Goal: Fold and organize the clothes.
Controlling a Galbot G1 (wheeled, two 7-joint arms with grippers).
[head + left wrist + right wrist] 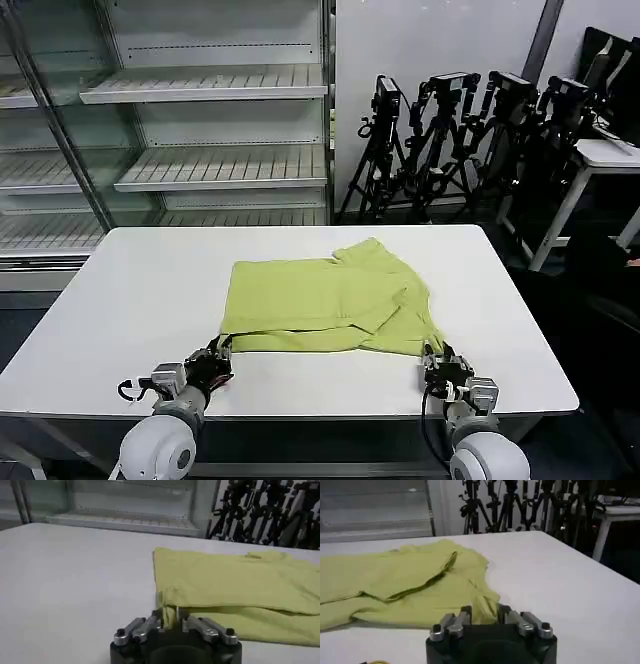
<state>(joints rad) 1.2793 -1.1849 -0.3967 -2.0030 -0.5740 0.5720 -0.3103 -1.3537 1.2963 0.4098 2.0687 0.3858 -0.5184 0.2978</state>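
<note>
While the lime yellow-green T-shirt (pixel 330 305) lies partly folded near the middle of the white table (pixel 120 300), plain side up with a sleeve bunched toward its far right, both grippers sit low at the near hem. The left gripper (pixel 222 349) has its fingers (pixel 159 616) pinched narrowly on the shirt's near left corner, and the right gripper (pixel 434 357) has its fingers (pixel 466 614) closed on the near right corner. Empty shelves (pixel 210 90) and tripods (pixel 460 140) stand behind the table.
</note>
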